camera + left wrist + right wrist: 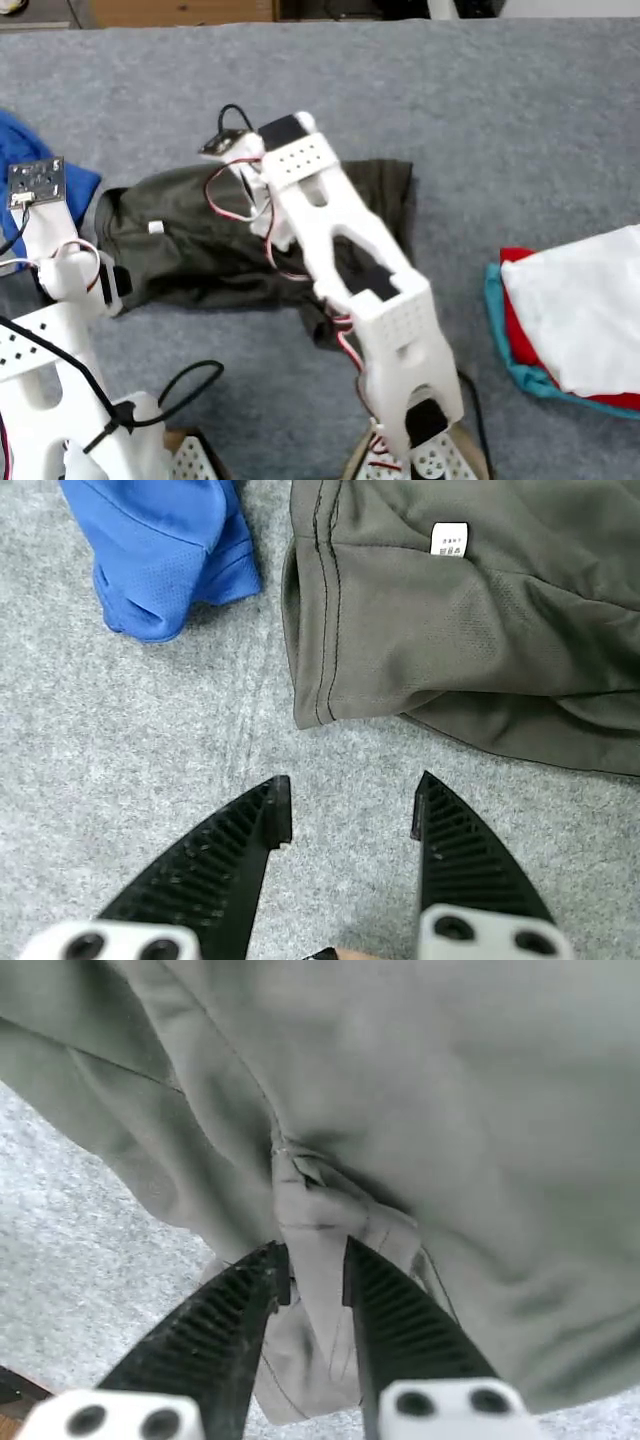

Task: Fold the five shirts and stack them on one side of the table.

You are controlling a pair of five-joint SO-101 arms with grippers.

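Note:
A dark olive shirt (190,240) lies crumpled in the middle of the grey table. My right arm (330,230) stretches over it. My right gripper (315,1260) is part open just above a bunched fold of this shirt (450,1110). My left gripper (350,810) hangs open over bare carpet, just short of the shirt's hemmed corner (320,680), with nothing between its fingers. A blue shirt (20,150) lies at the table's left edge, beside the left arm, and its crumpled edge (160,550) sits close to the olive shirt.
At the right edge a folded stack holds a white shirt (580,300) on a red one (520,335) on a teal one (510,372). A white label (450,538) shows on the olive shirt. The far part of the grey table (450,100) is bare.

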